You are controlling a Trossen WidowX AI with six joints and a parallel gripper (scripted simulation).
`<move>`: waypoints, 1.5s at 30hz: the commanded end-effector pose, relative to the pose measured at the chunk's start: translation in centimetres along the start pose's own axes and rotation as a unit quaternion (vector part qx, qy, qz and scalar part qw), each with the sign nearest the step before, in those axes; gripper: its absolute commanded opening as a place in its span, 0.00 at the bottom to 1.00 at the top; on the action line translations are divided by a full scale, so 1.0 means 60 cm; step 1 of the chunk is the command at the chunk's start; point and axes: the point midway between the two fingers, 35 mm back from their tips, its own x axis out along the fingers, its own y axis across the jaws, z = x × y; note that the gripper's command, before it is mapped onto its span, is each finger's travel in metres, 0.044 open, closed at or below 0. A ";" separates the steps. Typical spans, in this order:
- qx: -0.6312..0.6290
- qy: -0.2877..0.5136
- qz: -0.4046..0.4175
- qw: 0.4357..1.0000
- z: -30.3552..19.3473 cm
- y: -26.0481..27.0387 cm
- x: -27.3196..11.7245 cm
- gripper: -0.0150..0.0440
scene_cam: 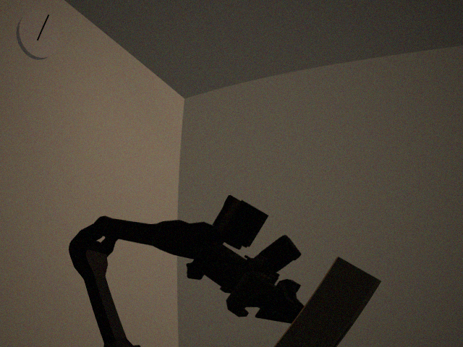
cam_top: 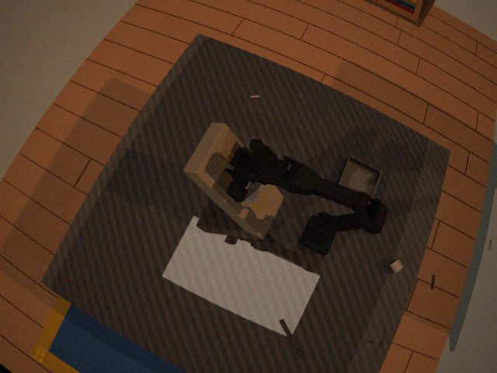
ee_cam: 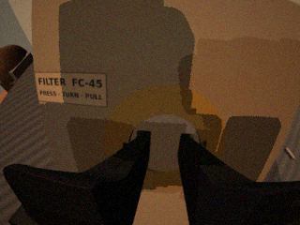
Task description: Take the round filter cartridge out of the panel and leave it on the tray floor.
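The round grey filter cartridge (ee_cam: 165, 152) sits inside an orange ring on the tilted tan service panel (cam_top: 200, 158) (scene_cam: 330, 306) (ee_cam: 244, 80). Dark slot marks show at its left and right edges, beside the fingertips. My gripper (ee_cam: 164, 138) is shut on the cartridge, one fingertip at each side of its face. In the exterior view the fingers reach the panel's front face. How far the cartridge stands out of the panel cannot be told. The shallow grey tray (cam_top: 359, 176) stands to the right of the panel in the top view, behind the forearm.
A label (ee_cam: 71, 89) reading "FILTER FC-45, PRESS TURN PULL" is on the panel. A white sheet (cam_top: 241, 273) lies in front of the panel. A small pale block (cam_top: 396, 265) lies near the mat's right edge, and a short pale stick (cam_top: 255, 96) beyond the panel.
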 end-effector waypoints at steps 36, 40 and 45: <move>-0.067 0.004 0.001 0.998 -0.055 0.003 -0.117 0.25; -0.067 0.005 0.001 0.998 -0.077 0.003 -0.114 0.25; -0.067 0.005 0.001 0.998 -0.105 0.004 -0.110 0.25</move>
